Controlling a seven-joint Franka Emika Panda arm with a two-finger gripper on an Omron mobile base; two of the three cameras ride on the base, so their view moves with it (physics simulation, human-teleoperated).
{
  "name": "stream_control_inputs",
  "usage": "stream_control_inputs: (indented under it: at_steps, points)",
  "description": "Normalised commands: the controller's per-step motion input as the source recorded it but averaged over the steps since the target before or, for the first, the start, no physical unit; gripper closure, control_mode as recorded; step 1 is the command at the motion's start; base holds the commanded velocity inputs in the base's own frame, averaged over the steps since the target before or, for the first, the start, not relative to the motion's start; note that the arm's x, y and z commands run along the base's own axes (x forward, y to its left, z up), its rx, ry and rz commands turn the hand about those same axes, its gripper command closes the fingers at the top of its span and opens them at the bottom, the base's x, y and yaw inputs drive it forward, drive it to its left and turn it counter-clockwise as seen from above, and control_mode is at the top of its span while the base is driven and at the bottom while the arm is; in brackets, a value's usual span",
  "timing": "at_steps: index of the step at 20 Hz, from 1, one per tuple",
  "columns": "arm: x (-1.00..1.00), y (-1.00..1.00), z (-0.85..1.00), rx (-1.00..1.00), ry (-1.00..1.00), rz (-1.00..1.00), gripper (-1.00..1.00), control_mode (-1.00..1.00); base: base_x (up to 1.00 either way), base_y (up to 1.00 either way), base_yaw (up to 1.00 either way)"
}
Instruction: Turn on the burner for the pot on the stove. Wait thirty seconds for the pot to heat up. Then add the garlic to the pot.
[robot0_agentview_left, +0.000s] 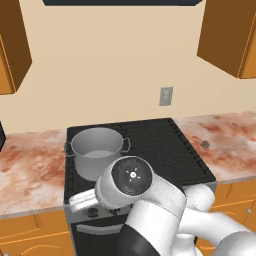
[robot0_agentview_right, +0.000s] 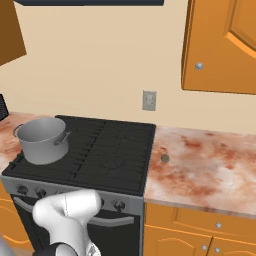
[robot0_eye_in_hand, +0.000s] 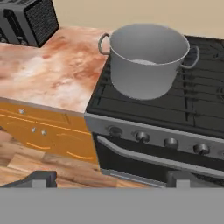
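From my hand view, my gripper (robot0_eye_in_hand: 111, 178) is spread wide and holds nothing; one fingertip (robot0_eye_in_hand: 40, 178) sits far left, the other far right, both low in front of the stove (robot0_eye_in_hand: 153, 138).

Up and to the left of my gripper a black toaster (robot0_eye_in_hand: 28, 19) stands at the back of the table (robot0_eye_in_hand: 48, 72), with orange cabinet drawers (robot0_eye_in_hand: 43, 131) under it. Straight ahead and above my gripper the pot (robot0_eye_in_hand: 146, 59) stands upright on the stove's front left burner, its loop handles out to either side. Below the pot, just above my fingertips, the row of dark knobs (robot0_eye_in_hand: 170, 142) runs along the grey panel, with the oven handle (robot0_eye_in_hand: 140, 155) under them.

Far to the right, past the cooktop, the garlic (robot0_agentview_right: 165, 158) lies on the table, near the stove's right edge and well apart from my gripper. A wall outlet (robot0_agentview_right: 149, 100) sits above it.
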Motion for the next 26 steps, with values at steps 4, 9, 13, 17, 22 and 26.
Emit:
stream_control_inputs:
  at_steps: [4, 9, 13, 17, 22, 26]
  points:
    - [0.0, -0.36, 0.35, 0.2, 0.34, 0.0, -1.0, -1.0, 0.0, 0.0, 0.0]
    - [-0.07, -0.34, 0.23, 0.15, 0.16, 0.0, -1.0, -1.0, 0.0, 0.0, 0.0]
    - [-0.1, -0.48, 0.0, -0.19, 0.08, -0.06, -1.0, -1.0, 0.0, 0.0, 0.0]
    - [0.1, -0.29, 0.09, -0.4, 0.19, -0.14, -1.0, -1.0, 0.0, 0.0, 0.0]
    - [0.33, -0.47, 0.23, -0.32, 0.25, -0.18, -1.0, -1.0, 0.0, 0.0, 0.0]
    - [0.52, -0.74, 0.01, -0.01, 0.15, -0.06, -1.0, -1.0, 0.0, 0.0, 0.0]
